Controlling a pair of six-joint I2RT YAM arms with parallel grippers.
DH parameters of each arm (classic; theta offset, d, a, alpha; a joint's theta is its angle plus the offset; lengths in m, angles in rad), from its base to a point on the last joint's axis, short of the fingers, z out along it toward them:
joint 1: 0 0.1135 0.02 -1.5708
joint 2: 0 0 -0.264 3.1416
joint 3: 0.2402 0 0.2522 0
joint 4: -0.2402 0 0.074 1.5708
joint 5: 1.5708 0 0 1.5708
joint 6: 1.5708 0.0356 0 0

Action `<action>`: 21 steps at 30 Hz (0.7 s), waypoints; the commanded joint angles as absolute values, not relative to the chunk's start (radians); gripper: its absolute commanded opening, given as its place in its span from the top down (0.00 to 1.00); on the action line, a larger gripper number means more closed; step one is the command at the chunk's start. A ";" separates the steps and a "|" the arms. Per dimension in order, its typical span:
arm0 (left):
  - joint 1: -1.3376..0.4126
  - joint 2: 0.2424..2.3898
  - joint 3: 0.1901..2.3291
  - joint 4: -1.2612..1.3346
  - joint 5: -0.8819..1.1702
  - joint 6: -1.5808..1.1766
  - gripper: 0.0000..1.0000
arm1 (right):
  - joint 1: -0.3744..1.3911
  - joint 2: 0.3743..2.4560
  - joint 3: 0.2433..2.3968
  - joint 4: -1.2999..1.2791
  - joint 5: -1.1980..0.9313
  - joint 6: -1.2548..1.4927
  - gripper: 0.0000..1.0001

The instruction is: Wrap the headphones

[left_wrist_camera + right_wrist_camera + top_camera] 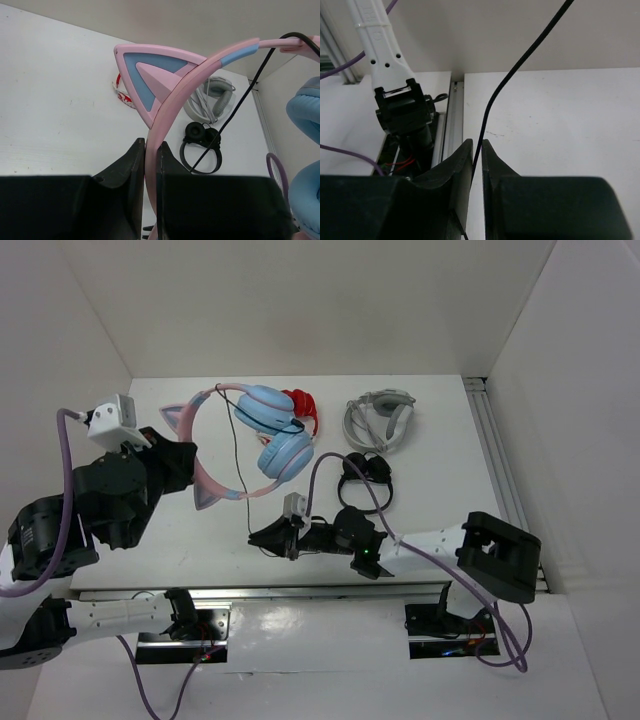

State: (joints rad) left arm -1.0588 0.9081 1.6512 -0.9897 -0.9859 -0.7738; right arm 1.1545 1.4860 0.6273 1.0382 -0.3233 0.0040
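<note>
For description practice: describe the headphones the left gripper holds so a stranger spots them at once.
Over the table, left of centre, the left gripper clamps a headband. Only these headphones have light blue earcups and a pink cat-eared band, unlike the red pair, grey pair and black pair.

Red headphones (303, 402) are mostly buried behind the light blue earcups (287, 455) from the top, and in the left wrist view only a sliver peeks out past the cat ear (150, 75). There the earcups run off the right edge, and the pink headband (172, 102) drops between the left gripper (151, 150) fingers, out of sight. In the right wrist view the cable (530, 46) exits the top edge and disappears down inside the right gripper (476, 147), so neither end shows. A purple wire (312, 478) crosses part of the small black headphones (365, 468).
</note>
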 commanded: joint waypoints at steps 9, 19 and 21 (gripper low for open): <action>-1.054 0.913 1.752 -0.953 -1.012 -0.859 1.00 | 1.173 1.669 0.669 1.301 -0.377 0.094 0.70; -1.054 0.913 1.804 -1.017 -1.032 -0.868 1.00 | 1.173 1.831 0.680 1.453 -0.439 0.198 0.64; -1.054 0.913 1.813 -1.017 -1.043 -0.868 1.00 | 1.173 1.845 0.663 1.466 -0.425 0.207 0.64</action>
State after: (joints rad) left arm -1.0580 0.9230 1.7664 -1.0958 -1.0000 -0.8177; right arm 1.1671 1.8320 0.6613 1.2518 -0.4179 0.1787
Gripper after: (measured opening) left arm 0.206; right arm 0.360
